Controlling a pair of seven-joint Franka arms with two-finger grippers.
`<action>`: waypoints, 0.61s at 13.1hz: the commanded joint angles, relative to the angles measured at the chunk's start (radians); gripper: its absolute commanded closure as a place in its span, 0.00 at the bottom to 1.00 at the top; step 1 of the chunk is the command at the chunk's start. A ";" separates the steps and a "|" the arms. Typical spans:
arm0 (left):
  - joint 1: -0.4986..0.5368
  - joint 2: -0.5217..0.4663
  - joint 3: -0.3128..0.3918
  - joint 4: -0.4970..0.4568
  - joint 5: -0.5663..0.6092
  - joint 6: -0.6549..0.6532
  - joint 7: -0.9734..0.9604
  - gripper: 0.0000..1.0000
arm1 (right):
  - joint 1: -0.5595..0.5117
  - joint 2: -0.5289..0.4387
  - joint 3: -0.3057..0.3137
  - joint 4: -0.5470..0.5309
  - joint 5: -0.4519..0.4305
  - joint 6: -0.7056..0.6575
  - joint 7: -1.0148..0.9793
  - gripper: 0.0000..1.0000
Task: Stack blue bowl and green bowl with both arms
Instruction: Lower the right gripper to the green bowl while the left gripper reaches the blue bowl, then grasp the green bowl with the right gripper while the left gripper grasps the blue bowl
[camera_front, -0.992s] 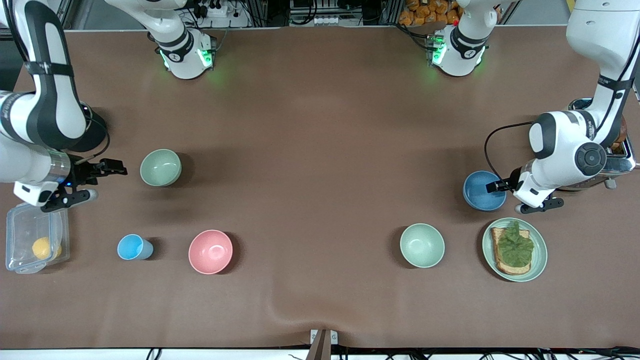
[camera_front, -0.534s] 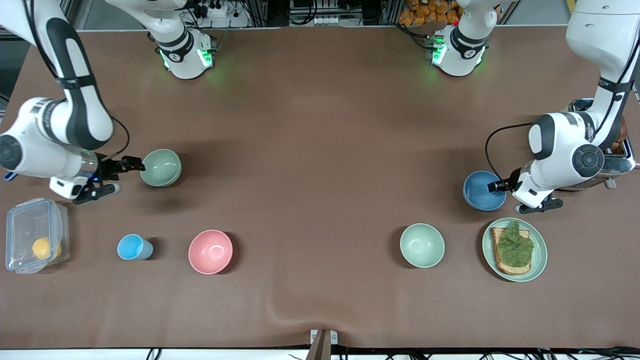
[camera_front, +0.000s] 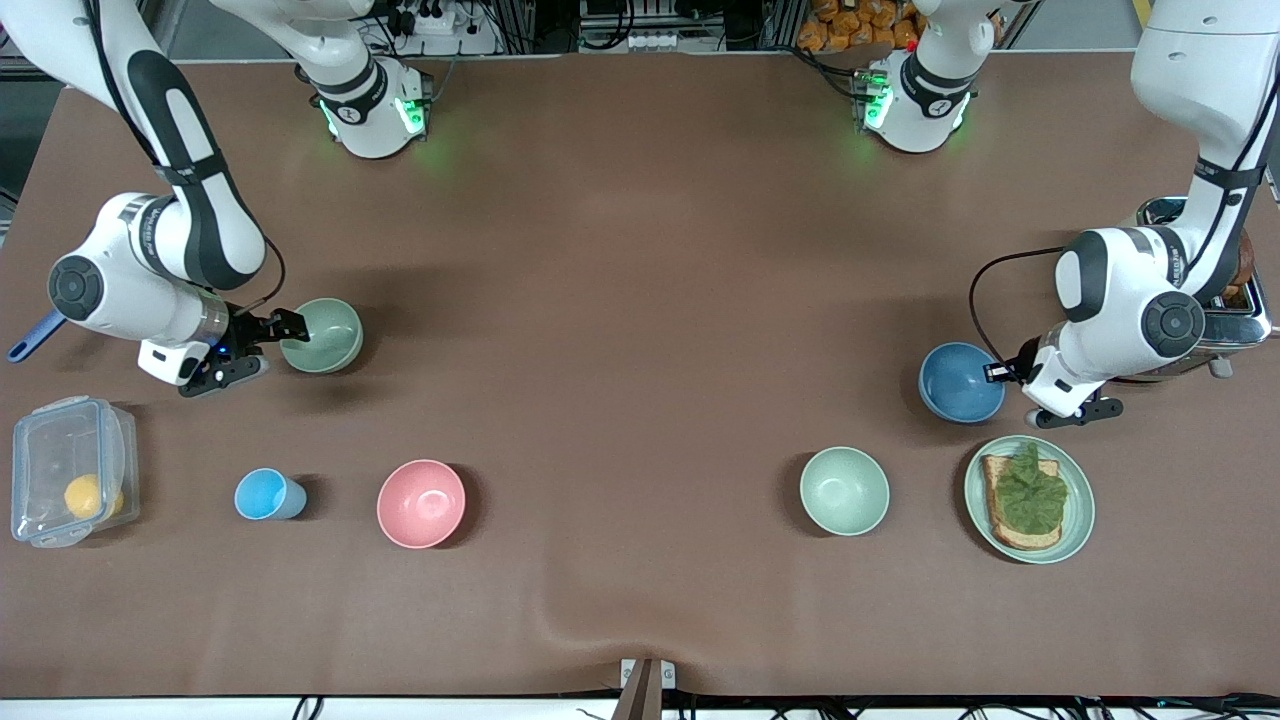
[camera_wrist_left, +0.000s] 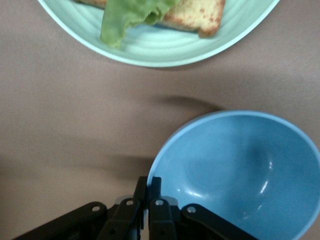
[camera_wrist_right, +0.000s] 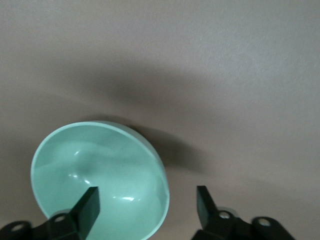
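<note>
Brown counter (camera_front: 640, 300); blue bowl (camera_front: 961, 381) upright w/ left pincer (camera_front: 1000, 372) pinching rim, right pincer (camera_front: 270, 340) spread astride upright green bowl's (camera_front: 322, 335) rim.

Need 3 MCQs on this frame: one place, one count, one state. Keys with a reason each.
1. What does the blue bowl sit beside?
A. the green plate
B. the clear box
C. the small cup

2. How many bowls are on the table?
A. three
B. four
C. five

3. How do the right gripper's jaws stand?
A. shut on the rim of the green bowl
B. open, straddling the green bowl's rim
C. open over the small cup

Key:
1. A, the plate lies just nearer to the front camera than the blue bowl, at the left arm's end.
2. B, the blue and green bowls plus the pink bowl and the mint bowl.
3. B, one finger is inside the bowl and one outside. The left gripper is shut on the blue bowl's rim.
</note>
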 joint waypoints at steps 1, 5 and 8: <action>0.005 0.001 -0.004 0.007 0.023 0.004 -0.014 1.00 | -0.014 -0.006 0.004 -0.052 0.015 0.059 -0.049 0.31; -0.003 -0.027 -0.013 0.023 0.023 -0.009 -0.002 1.00 | -0.013 0.005 0.005 -0.101 0.015 0.156 -0.048 0.75; -0.003 -0.064 -0.041 0.024 0.020 -0.010 -0.010 1.00 | -0.013 0.005 0.004 -0.097 0.015 0.151 -0.043 1.00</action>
